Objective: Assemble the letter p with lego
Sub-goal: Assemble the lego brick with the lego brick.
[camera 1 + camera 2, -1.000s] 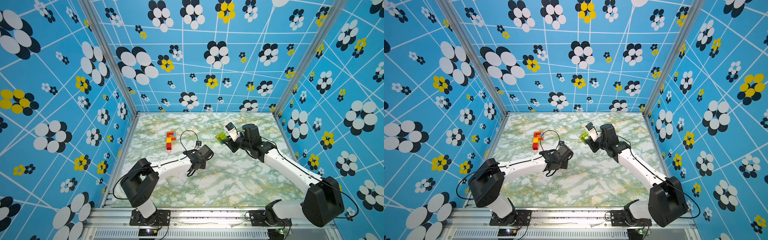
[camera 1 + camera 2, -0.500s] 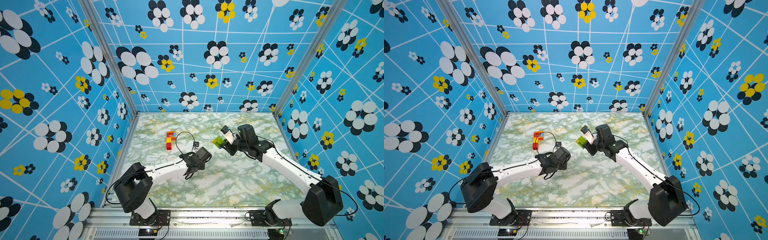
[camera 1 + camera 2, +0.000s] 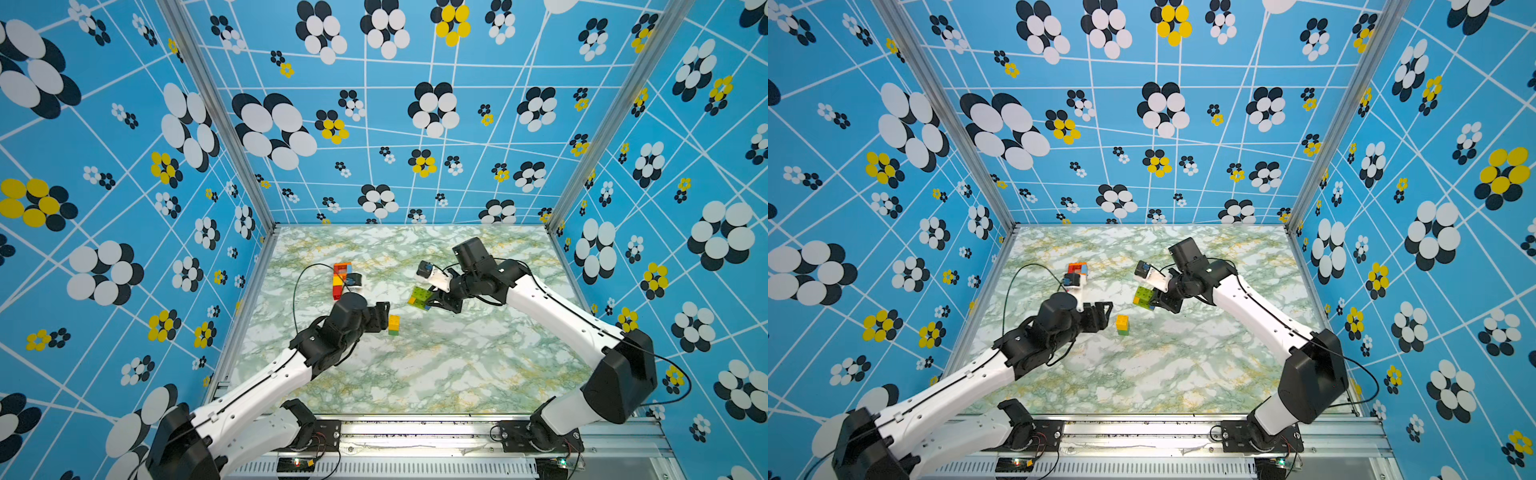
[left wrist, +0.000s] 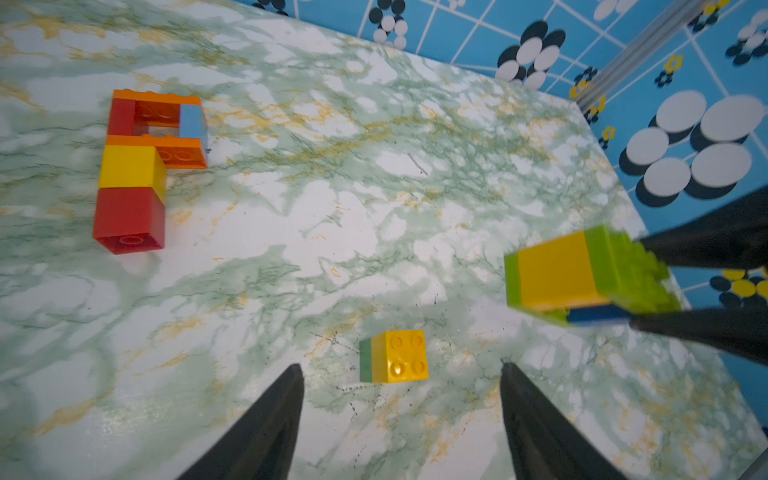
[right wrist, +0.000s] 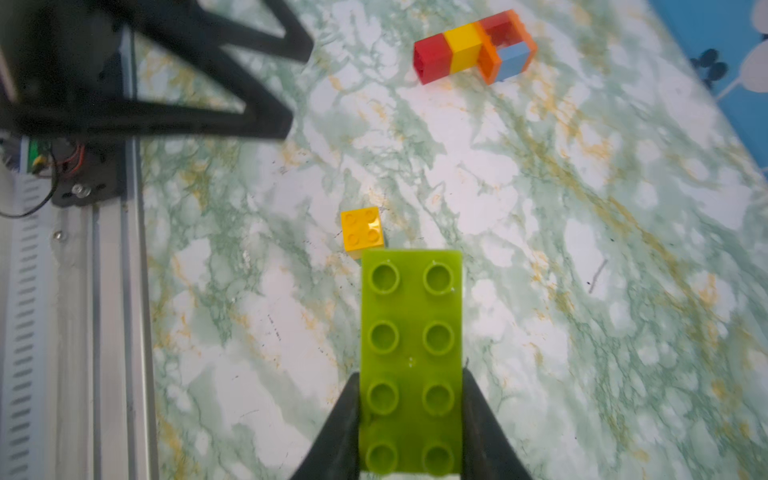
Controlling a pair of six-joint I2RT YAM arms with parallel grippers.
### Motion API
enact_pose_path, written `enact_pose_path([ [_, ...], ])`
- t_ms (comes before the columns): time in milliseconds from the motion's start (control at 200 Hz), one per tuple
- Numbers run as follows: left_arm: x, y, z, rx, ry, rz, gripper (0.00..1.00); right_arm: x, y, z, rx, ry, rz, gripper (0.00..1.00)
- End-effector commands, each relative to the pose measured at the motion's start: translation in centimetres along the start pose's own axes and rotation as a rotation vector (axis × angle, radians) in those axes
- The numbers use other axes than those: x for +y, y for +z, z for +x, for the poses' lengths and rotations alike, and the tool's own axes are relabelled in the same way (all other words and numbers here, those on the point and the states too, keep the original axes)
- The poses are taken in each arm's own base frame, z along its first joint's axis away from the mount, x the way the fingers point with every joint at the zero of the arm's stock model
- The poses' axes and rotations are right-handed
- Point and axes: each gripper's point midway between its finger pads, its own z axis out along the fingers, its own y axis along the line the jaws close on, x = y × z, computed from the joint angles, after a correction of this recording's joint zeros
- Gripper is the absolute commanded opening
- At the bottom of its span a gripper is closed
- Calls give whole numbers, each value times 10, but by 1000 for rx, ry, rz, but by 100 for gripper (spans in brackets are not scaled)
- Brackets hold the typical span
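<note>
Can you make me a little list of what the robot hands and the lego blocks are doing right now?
left gripper: fingers spread open, empty, up above the small stack
small stack: yellow brick on green, standing on the table
right gripper: fingers clamped on the lime stack
lime stack: long lime brick with yellow and blue bricks joined, held above the table
letter P: orange, red, yellow and light blue bricks, lying flat

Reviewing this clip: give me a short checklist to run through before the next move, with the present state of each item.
1. Left gripper open and empty: ok.
2. Yellow-on-green stack stands free on the table, below the open fingers: ok.
3. Right gripper shut on the lime brick cluster: ok.
4. Cluster lifted off the table: ok, judging by the left wrist view.
5. P-shaped assembly lies undisturbed, apart from both arms: ok.
6. Cluster's bricks fully pressed together: cannot tell.
</note>
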Motion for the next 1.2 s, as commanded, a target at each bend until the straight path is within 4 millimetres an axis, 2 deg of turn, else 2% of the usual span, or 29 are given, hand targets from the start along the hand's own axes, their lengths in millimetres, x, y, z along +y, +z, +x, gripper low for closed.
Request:
enact_pose_path([
  [0,-2,-4,0,28,-14,124,76,24,8,8,106,-89,-115,19],
  [225,2,-4,-6,27,-39,190,76,35,36,-1,176,-145,-175,19],
  [255,2,-4,-6,25,-40,194,76,31,34,-13,151,-155,-161,19],
  [440,5,-2,1,35,-41,202,76,31,49,-24,146,-129,-176,19],
  [1199,4,3,10,40,-45,237,78,16,71,-16,189,-64,-133,20],
])
